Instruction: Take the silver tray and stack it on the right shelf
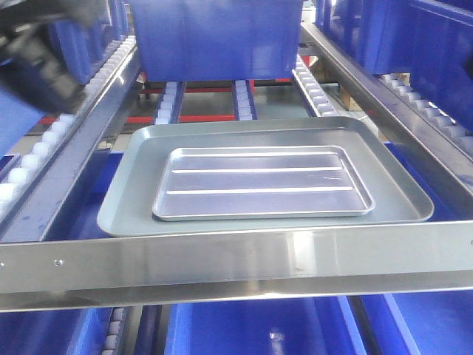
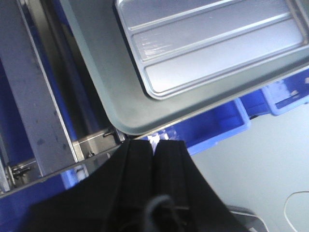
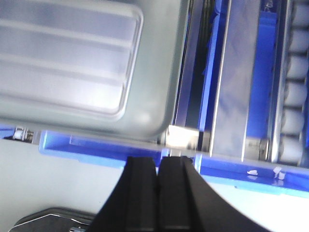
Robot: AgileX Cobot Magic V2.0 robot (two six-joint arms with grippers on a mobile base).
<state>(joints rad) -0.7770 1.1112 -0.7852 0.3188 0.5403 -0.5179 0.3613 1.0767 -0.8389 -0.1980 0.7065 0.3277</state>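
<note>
The silver tray (image 1: 262, 183) lies flat inside a larger grey tray (image 1: 126, 200), both resting on the shelf (image 1: 236, 259) behind its shiny front crossbar. White rollers (image 1: 29, 159) line the side rails. A blue bin (image 1: 214, 33) stands farther back, with more blue bins (image 1: 259, 329) below. The left gripper (image 2: 153, 147) hangs off the grey tray's corner, fingers pressed together on nothing. The right gripper (image 3: 158, 164) likewise looks clenched and empty, though its view is blurred.

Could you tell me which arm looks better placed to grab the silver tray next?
Hard to call; slightly the left. Both grippers, left and right, sit shut near a front corner of the grey tray. The silver tray corner looks nearer the left.
</note>
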